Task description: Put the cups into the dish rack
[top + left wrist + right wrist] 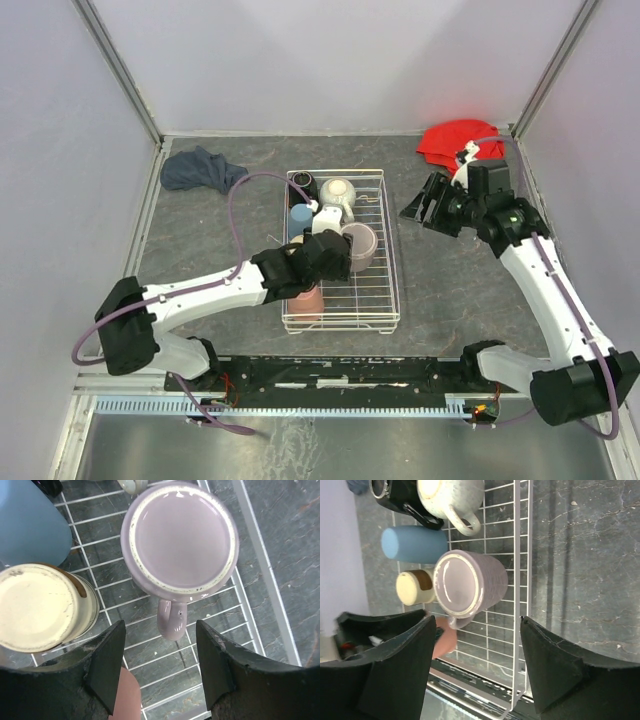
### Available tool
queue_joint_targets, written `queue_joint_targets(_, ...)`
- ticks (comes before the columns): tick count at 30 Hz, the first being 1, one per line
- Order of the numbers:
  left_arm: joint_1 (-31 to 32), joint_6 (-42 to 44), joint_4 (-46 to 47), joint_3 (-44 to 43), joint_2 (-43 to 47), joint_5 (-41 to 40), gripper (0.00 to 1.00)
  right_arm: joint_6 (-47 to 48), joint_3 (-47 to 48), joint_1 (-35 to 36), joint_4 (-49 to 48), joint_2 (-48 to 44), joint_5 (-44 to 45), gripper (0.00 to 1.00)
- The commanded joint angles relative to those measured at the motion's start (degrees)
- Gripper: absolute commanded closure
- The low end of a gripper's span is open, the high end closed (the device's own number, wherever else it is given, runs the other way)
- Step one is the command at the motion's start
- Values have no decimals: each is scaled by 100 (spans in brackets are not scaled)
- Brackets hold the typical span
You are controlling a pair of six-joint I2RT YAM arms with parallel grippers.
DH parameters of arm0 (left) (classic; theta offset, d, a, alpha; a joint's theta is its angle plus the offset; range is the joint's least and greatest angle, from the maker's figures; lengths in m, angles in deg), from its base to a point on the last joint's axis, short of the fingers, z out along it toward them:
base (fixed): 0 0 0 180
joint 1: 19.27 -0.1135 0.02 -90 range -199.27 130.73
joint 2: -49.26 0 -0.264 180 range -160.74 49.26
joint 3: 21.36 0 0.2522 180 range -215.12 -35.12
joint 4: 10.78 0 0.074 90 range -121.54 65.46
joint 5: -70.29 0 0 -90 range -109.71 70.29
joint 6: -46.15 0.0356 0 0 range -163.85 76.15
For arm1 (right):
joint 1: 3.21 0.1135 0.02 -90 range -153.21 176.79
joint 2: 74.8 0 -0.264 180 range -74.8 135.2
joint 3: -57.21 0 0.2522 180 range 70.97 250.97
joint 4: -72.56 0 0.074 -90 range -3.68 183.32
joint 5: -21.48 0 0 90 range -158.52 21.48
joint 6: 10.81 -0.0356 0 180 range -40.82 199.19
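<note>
1. Top external view.
   - The dish rack (392,268) stands mid-worktop (450,290) with cups inside it.
   - The black mug (304,186) and cream mug (337,191) sit at the far end, and the blue tumbler (300,215) is just nearer on the left side.
   - The mauve-pink mug (360,247) is at mid-right, and the salmon tumbler (306,300) is at the near left.
   - The left tool (320,260) hangs over the rack, between the mauve-pink mug and the salmon tumbler.
   - The right tool (425,205) is off the rack to its right, over bare worktop, spread and holding nothing.
   - A red cloth (455,140) lies in the far right corner and a dark blue cloth (200,170) at far left.

2. Left wrist view.
   - The left tool's fingers (107,665) stand apart with nothing clamped between them.
   - The mauve-pink mug is seen end-on on the rack grid, its handle pointing toward the gap between the fingers.
   - A pale tumbler (37,607) stands just beside the mug, and the blue tumbler is beyond that.
   - A sliver of the salmon tumbler shows at the bottom edge, against the finger on the frame's left.

3. Right wrist view.
   - The right tool's fingers (395,670) are wide apart and empty.
   - Past the fingers the rack is seen from its side.
   - The mauve-pink mug is closest to the side rail, with the pale tumbler and blue tumbler behind it.
   - The cream mug and black mug are at the top of the frame.
   - The salmon tumbler is partly hidden at the lower left.
</note>
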Motion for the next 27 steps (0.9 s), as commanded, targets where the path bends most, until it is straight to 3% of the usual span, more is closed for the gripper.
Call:
queue_joint_targets(1, 19, -321, -624, -718, 390, -326, 35, 425, 135, 305, -39, 290, 468, 25)
queue_joint_targets(11, -244, -375, -1841, -2066, 562, -803, 30, 820, 206, 864, -213, 1365, 1243, 32)
queue_joint_targets(21, -2586, -171, -2384, -1828, 1180, 201, 26, 999, 442, 886, -461, 2164, 1452, 35)
queue_joint_targets(27, -3315, -151, -2286, -1488, 1023, 822, 25, 1046, 871, 928, -535, 2723, 1497, 40)
